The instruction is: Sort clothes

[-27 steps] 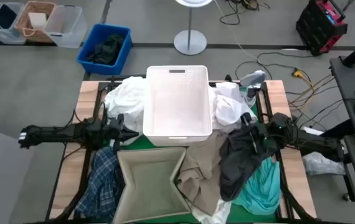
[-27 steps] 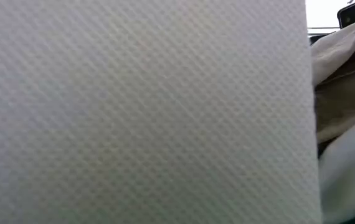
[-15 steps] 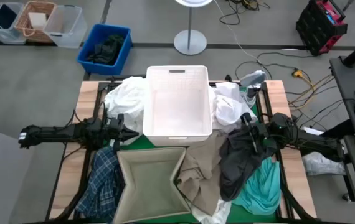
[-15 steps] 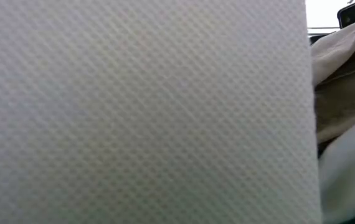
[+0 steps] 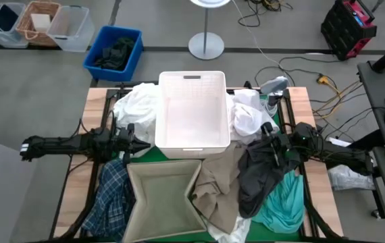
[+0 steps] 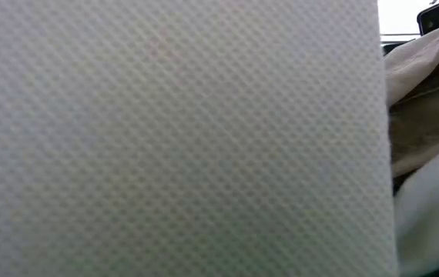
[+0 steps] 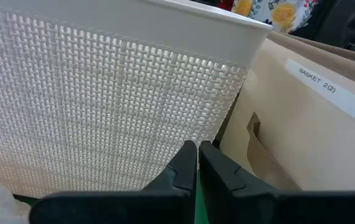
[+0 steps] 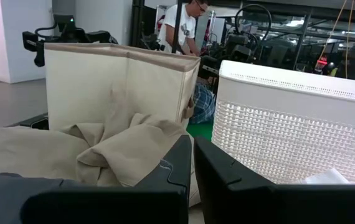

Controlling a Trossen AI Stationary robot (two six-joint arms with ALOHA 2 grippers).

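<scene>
Left gripper (image 5: 133,137) is closed with nothing in it, parked at 9 o'clock of the white basket (image 5: 192,111); right gripper (image 5: 268,131) is closed too, at 3 o'clock, just above the dark grey garment (image 5: 257,179), not clearly gripping it. From above, white clothes (image 5: 135,106) are heaped at 10 and 2 o'clock of the basket, plaid shirt (image 5: 111,196) at 7, beige garment (image 5: 216,192) and teal garment (image 5: 284,202) at 5. Beige fabric bin (image 5: 162,199) sits at 6.

Low view: blocked by the bin wall (image 6: 173,138); beige cloth at its edge.

Left wrist: fingers (image 7: 184,168) pressed together, aimed at the gap between basket and bin.

Right wrist: fingers (image 8: 180,163) together, beige garment (image 8: 103,149) ahead.

All of it looks soft, light and floppy; best pinched at a raised fold, since it will drape and may drag neighbours.
</scene>
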